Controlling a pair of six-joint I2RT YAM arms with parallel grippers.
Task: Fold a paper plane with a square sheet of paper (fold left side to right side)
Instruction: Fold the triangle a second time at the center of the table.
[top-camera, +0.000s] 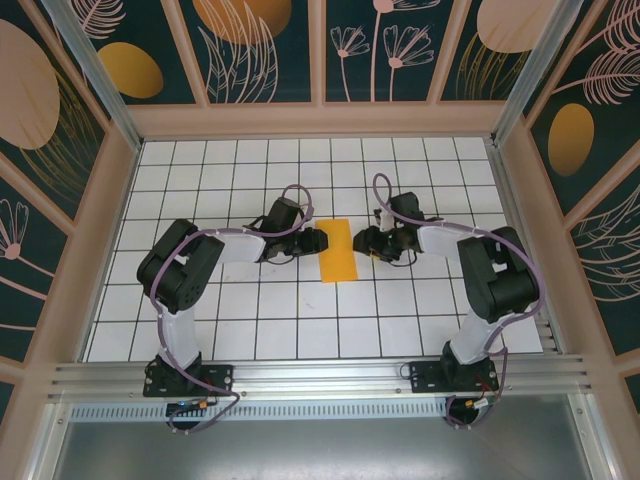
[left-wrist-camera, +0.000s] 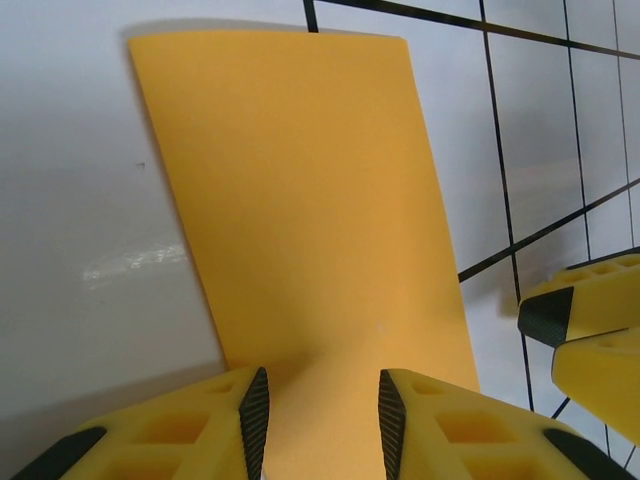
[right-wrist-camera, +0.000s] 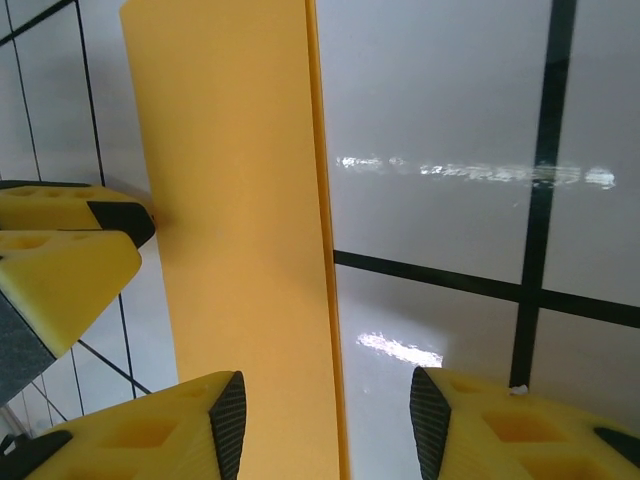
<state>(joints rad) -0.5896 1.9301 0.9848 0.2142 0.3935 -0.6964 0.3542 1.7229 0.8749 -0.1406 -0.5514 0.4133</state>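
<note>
Orange square sheet of paper (top-camera: 338, 250) lies halved on the counter (top-camera: 250, 320). Left pincer (left-wrist-camera: 322, 400) and right pincer (right-wrist-camera: 327, 415) are partly open, empty. I judge pressing the crease comes next.

My overhead camera looks down from behind the arms (top-camera: 180, 270) at the whole bench (top-camera: 300, 320); both wrist cameras sit close, sharing the orange sheet (left-wrist-camera: 300, 200).

The square sheet of paper (left-wrist-camera: 300, 200) looks matt and smooth, thin orange paper. The table (right-wrist-camera: 450, 100) is glossy white, throwing glare. The left pincer (left-wrist-camera: 320, 415) is yellow plastic with black ribbed pads (left-wrist-camera: 258, 420).
</note>
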